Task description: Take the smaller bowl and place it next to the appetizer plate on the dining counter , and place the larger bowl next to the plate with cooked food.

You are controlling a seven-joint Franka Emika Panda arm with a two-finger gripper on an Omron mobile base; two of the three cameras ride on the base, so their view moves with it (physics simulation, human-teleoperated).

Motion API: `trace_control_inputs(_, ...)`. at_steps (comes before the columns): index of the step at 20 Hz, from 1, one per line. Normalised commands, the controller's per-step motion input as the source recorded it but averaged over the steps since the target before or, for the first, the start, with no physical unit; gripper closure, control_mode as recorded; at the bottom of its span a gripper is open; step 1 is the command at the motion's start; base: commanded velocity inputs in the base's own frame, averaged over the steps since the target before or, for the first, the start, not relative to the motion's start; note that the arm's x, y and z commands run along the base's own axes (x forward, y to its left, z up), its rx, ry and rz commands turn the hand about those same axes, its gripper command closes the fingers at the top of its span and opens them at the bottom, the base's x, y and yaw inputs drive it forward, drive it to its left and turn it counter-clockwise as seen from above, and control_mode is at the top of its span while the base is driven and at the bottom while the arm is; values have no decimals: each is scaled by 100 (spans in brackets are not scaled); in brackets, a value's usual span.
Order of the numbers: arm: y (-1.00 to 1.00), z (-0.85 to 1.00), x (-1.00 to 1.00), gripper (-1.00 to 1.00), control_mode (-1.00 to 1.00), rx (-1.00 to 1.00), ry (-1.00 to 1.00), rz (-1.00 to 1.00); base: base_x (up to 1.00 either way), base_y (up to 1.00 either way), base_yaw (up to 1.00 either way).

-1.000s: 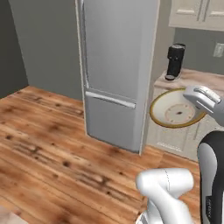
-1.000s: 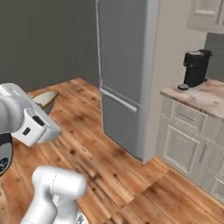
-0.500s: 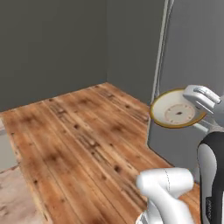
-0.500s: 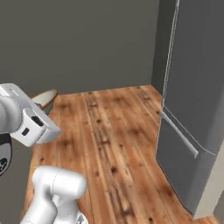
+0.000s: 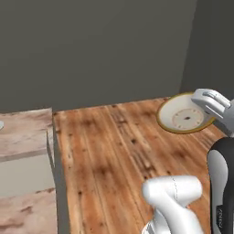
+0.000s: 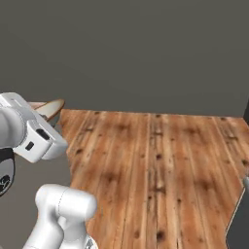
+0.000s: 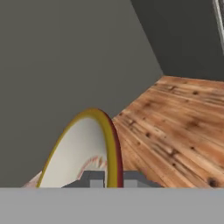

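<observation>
My gripper (image 5: 204, 106) is shut on the rim of the larger bowl (image 5: 183, 116), a shallow cream bowl with a brown-gold rim, a ring of faint marks and a dark centre spot. I hold it in the air, tipped on edge, above the wooden floor. In the right base view the bowl (image 6: 50, 107) pokes out edge-on behind the white hand. The hand view has the bowl (image 7: 78, 153) standing upright, with its rim pinched in the gripper (image 7: 107, 180). An end of the dining counter (image 5: 25, 132) lies at the lower left. The smaller bowl is out of view, and only the edge of a plate shows on the counter at the far left.
A plain dark grey wall (image 5: 100, 50) runs across the back, and a corner (image 5: 189, 45) sits at the right. Wooden floor (image 5: 114, 146) spreads between the counter and the arm. The counter's end face (image 5: 57, 183) drops to the floor.
The whole picture has swung left as the base turned. The fridge and cabinets have left the view, and the grey wall and counter end have come in. The bowl stays in my grip.
</observation>
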Motion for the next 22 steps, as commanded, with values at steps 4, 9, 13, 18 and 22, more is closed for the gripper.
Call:
trace_control_inputs(4, 0, 0, 0, 100, 100, 0, 0, 0, 100, -26, 39)
trace_control_inputs(9, 0, 0, 0, 100, 100, 0, 0, 0, 100, -33, 25)
trace_control_inputs(13, 0, 0, 0, 100, 100, 0, 0, 0, 100, -38, 26)
trace_control_inputs(18, 0, 0, 0, 100, 100, 0, 0, 0, 100, -24, 44)
trace_control_inputs(22, 0, 0, 0, 100, 100, 0, 0, 0, 100, -38, 46)
